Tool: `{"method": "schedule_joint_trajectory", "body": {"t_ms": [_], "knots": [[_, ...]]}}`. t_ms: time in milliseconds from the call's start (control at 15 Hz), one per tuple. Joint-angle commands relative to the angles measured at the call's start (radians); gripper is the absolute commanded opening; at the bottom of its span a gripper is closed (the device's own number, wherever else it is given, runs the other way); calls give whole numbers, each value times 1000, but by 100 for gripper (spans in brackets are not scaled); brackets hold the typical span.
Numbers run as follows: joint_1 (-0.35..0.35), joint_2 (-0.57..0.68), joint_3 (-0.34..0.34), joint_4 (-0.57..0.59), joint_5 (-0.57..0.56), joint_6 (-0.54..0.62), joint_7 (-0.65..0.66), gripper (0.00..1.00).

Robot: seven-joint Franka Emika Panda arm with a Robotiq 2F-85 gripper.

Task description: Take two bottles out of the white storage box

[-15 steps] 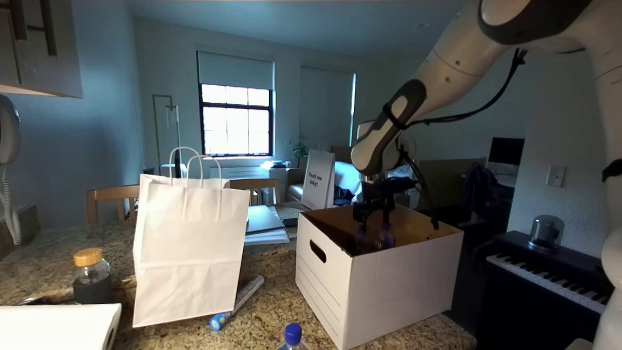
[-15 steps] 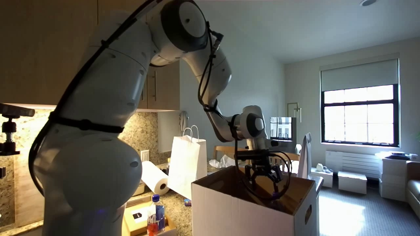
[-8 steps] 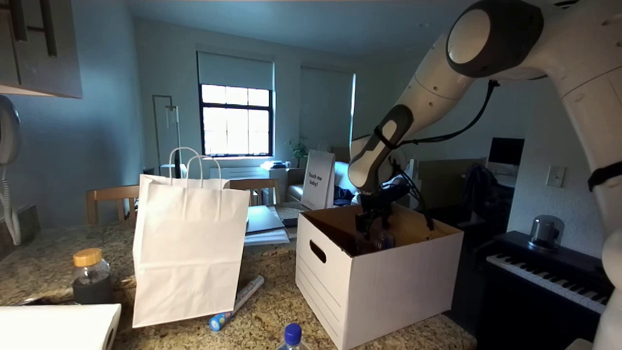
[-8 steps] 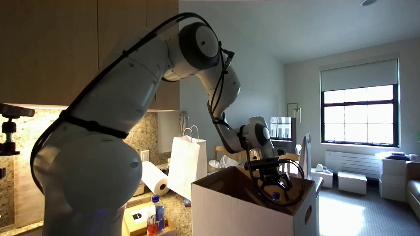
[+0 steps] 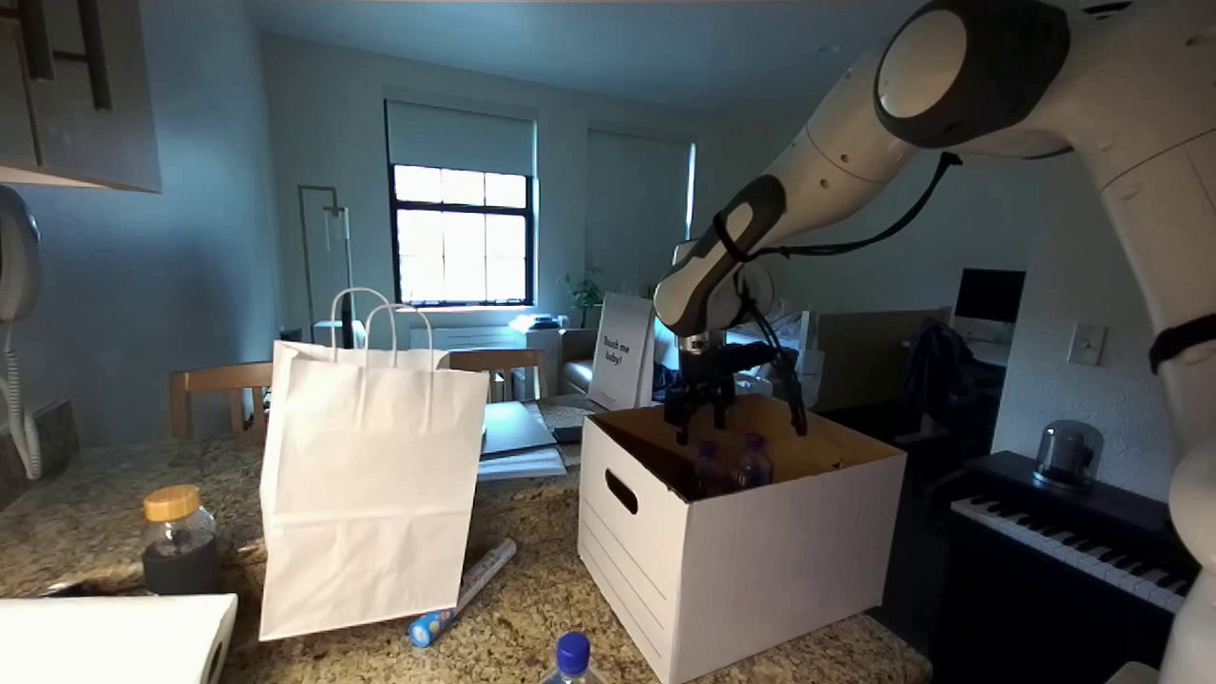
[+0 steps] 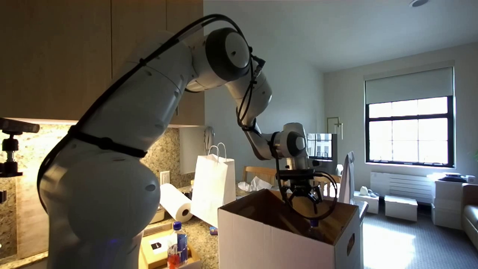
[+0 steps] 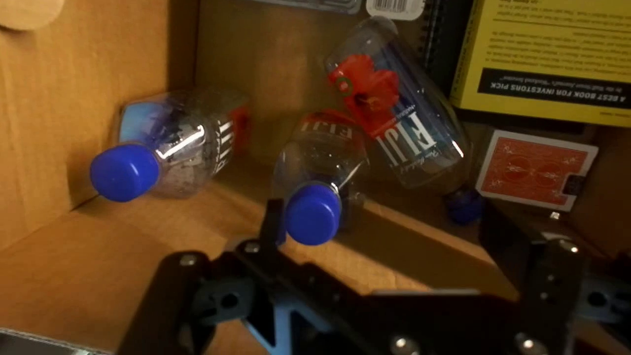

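Gripper (image 5: 701, 429) over the white storage box (image 5: 788, 560), jaws wide
In an exterior view, two bottles (image 5: 753, 465) stand inside the box, below the gripper. In an exterior view, another bottle (image 6: 182, 244) stands outside it. In the wrist view, three bottles show within, two upright, one lying; the middle blue cap (image 7: 313, 213) is just beside a fingertip (image 7: 272, 219), contact unclear.

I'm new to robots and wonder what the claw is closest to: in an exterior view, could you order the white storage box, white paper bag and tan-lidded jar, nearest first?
From the gripper, in an exterior view:
1. White storage box: gripper at its open top.
2. White paper bag: left of the box.
3. Tan-lidded jar: farther left, past the bag.
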State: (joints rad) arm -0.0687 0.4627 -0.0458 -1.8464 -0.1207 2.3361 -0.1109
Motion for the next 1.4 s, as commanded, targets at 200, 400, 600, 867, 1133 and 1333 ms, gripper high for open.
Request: {"method": "schedule_joint_trajectory", "body": {"t_ms": [200, 400, 600, 867, 1133, 1333], "knots": [[-39, 32, 12, 10, 80, 53, -22, 100], [-50, 55, 10, 11, 95, 87, -17, 100], [-60, 76, 13, 8, 112, 144, -15, 100], [-66, 99, 20, 4, 133, 228, -13, 60], [-67, 102, 27, -2, 150, 260, -10, 34], [-64, 95, 26, -16, 157, 285, 5, 13]]}}
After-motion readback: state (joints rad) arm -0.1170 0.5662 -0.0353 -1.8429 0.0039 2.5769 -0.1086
